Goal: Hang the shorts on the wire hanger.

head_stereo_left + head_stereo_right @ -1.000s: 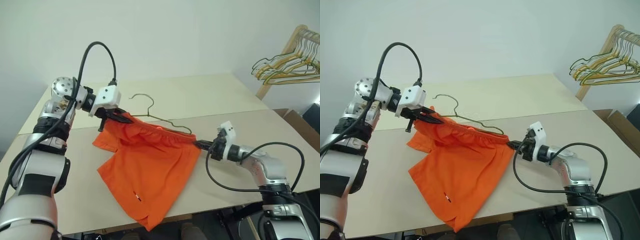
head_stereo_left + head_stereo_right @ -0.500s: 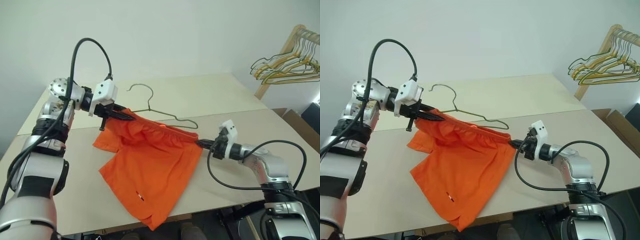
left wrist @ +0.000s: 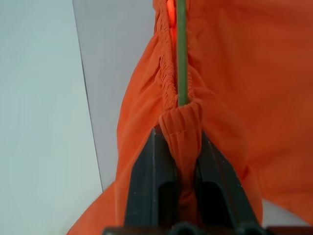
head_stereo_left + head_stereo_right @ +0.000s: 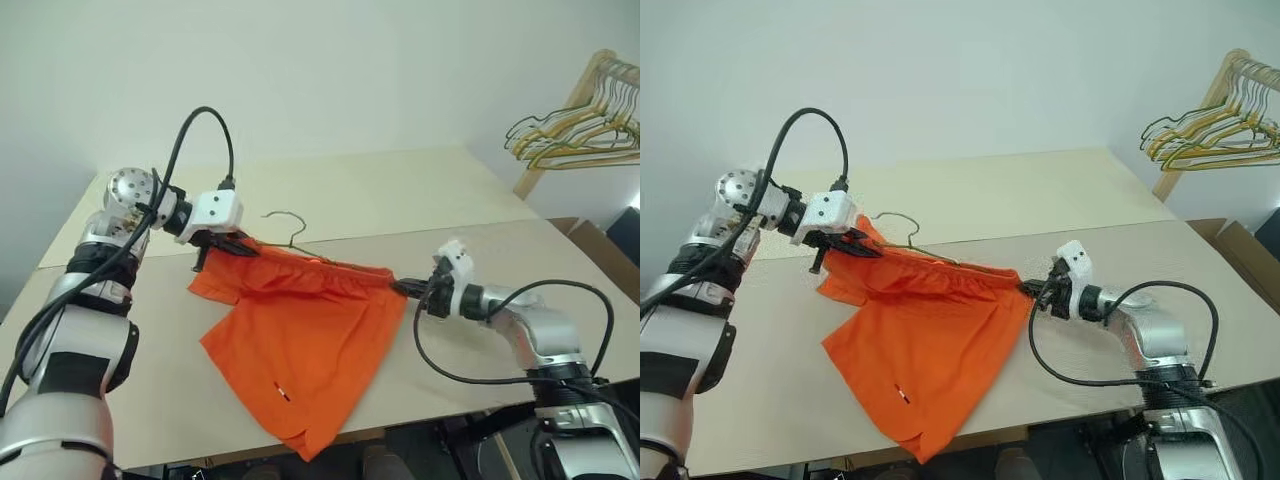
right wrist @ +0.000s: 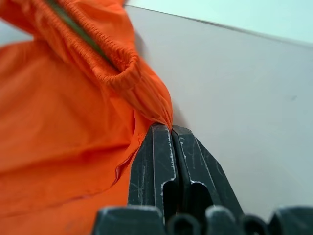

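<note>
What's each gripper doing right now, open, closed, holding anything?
Left gripper: closed, fingers pinching one end of the shorts' waistband, with the wire hanger running along it.
Right gripper: closed, pinching the waistband's other end.

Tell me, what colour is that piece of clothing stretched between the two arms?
Bright orange fabric shorts, plain with no pattern; clearest in the left eye view.
</note>
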### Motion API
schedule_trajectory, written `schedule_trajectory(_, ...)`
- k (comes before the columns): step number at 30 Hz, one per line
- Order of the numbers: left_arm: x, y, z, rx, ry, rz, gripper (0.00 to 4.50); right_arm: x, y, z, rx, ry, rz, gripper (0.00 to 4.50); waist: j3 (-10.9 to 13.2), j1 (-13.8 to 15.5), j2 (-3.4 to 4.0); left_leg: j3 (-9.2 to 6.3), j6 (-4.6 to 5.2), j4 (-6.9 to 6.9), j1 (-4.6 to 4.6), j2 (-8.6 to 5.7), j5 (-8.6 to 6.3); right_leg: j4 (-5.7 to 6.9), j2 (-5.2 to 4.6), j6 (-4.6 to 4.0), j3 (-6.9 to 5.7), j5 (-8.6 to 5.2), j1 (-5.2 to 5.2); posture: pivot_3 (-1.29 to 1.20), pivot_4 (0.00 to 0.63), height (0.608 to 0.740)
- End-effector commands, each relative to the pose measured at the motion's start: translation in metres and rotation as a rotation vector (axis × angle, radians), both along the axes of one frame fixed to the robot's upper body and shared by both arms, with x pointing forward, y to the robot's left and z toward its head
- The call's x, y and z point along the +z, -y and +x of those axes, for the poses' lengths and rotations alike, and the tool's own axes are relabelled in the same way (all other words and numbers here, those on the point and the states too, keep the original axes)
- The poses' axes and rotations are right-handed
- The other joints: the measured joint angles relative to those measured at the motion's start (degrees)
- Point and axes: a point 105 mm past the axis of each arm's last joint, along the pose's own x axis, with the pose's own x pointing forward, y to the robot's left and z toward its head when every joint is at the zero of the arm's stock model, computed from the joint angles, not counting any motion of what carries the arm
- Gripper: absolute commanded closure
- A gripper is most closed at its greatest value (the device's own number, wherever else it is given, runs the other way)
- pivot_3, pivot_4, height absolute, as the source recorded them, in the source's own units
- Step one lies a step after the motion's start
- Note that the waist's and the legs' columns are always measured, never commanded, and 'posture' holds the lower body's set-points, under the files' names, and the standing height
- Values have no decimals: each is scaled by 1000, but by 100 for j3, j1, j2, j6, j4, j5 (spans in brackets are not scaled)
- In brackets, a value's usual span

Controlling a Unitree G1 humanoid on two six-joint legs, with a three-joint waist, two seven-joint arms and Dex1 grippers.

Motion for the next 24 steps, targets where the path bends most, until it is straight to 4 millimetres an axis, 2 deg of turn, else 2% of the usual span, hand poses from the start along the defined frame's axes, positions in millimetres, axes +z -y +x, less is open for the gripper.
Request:
schedule_trajectory(1,21,-5,7,44,76,-45,4500,37,2,4,41,194,-195,4458,0,0,0,1,2,0,0,0,-1,1,0,0,0,0,0,-60,0,740)
schedule_trajectory(4,24,5,13,58,123,-68,4500,76,-16,9,158,371,-374,4458,-1,-17,-1,6,4,0,4,2,-2,0,4,0,1,0,4,-72,0,740)
schedule_trajectory(10,27,14,13,39,147,-107,4500,107,-35,16,232,476,-460,4458,6,-24,11,11,5,2,2,3,-3,1,5,0,3,0,-2,-61,0,740)
schedule_trajectory(14,28,18,14,45,158,-136,4500,113,-44,11,308,505,-475,4458,5,-24,8,13,1,2,1,1,0,-2,3,0,1,0,-3,-50,0,740)
schedule_trajectory(18,34,22,13,41,155,-195,4500,109,-49,14,329,499,-493,4458,5,-9,8,13,1,3,1,0,-1,0,2,0,1,0,-2,-47,0,740)
schedule_trajectory(21,34,23,10,27,146,-198,4500,107,-51,18,323,493,-500,4458,5,-11,8,13,0,3,1,0,0,0,3,0,1,0,-2,-45,0,740)
schedule_trajectory(24,27,22,5,4,135,-169,4500,114,-53,27,264,471,-444,4458,5,-22,8,13,-18,3,2,0,10,1,2,0,2,0,-3,-44,0,740)
